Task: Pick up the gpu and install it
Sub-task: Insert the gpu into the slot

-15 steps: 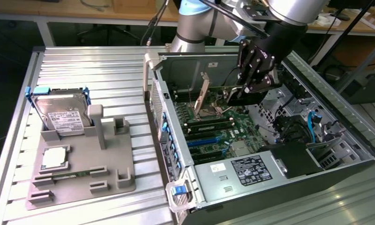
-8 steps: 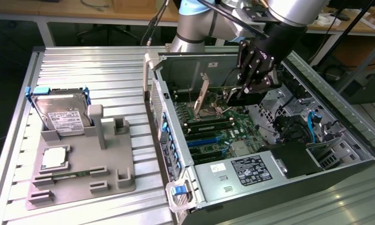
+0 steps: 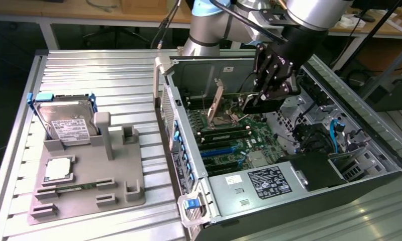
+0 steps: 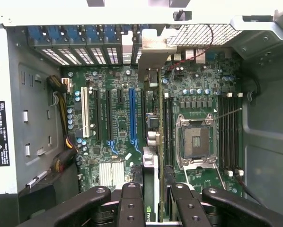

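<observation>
So the pick-up part looks done. The gripper (image 3: 260, 103) is down inside the open case (image 3: 362, 125) with its fingers (image 4: 131, 201) about half closed, pinching the gpu (image 3: 218, 103) by its top edge. In the wrist view the card (image 4: 153, 142) hangs edge-on between the pads, bracket end toward the case's rear slots.

Where it sits: in the exterior view the card is roughly at 12 o'clock from the motherboard (image 3: 244, 138), upright, running above the slots. From the wrist view it lines up close to the blue slot (image 4: 131, 116), maybe a touch to the side toward the CPU socket (image 4: 196, 142). I can't tell whether the bottom edge is in a slot or just above it, so I'd call the install underway, not finished.

Outside the case, the grey tray (image 3: 87, 181) at 9 o'clock holds the hard drive (image 3: 67, 123).
</observation>
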### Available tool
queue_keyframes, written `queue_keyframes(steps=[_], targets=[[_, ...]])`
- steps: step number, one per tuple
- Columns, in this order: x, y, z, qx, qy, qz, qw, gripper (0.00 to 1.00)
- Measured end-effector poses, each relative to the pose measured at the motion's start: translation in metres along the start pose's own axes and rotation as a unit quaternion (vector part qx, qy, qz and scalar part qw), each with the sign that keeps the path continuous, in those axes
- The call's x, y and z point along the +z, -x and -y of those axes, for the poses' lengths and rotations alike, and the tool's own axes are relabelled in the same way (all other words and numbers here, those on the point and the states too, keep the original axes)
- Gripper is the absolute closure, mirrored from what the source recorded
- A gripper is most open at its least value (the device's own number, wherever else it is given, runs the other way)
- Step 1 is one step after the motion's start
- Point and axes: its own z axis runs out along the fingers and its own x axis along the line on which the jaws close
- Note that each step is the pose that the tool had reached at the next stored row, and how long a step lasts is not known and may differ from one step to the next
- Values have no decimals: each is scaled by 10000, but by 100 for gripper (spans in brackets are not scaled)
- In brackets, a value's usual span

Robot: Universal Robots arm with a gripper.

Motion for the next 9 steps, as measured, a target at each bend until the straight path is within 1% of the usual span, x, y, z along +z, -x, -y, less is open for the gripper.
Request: queue_keyframes(steps=[2, 9], targets=[[2, -1, 0, 0, 1, 5, 10000, 73], [6, 0, 0, 0, 1, 6, 10000, 73]])
